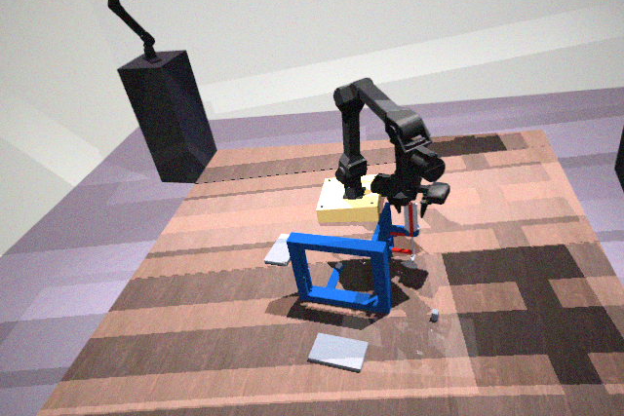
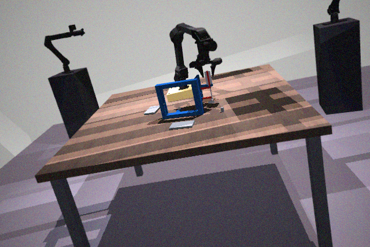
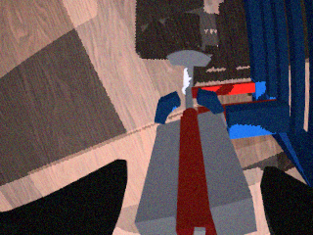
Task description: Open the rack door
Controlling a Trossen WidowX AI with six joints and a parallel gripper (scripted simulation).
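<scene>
"How are the fingers placed?"
"The gripper (image 1: 410, 210) (image 2: 207, 76) (image 3: 196, 174) is spread wide, one finger either side of the upright handle (image 1: 410, 221) (image 2: 207, 78) (image 3: 193, 171), nothing gripped."
"And beyond the handle?"
"Beside it the blue door (image 1: 384, 222) (image 2: 197, 76) (image 3: 266, 34) is seen swung out; farther off, the frame (image 1: 337, 244) (image 2: 177, 83) is left standing."
"The step?"
"Release, it seems. A straight withdrawal is called for, the handle left turned and unbrushed."
</scene>
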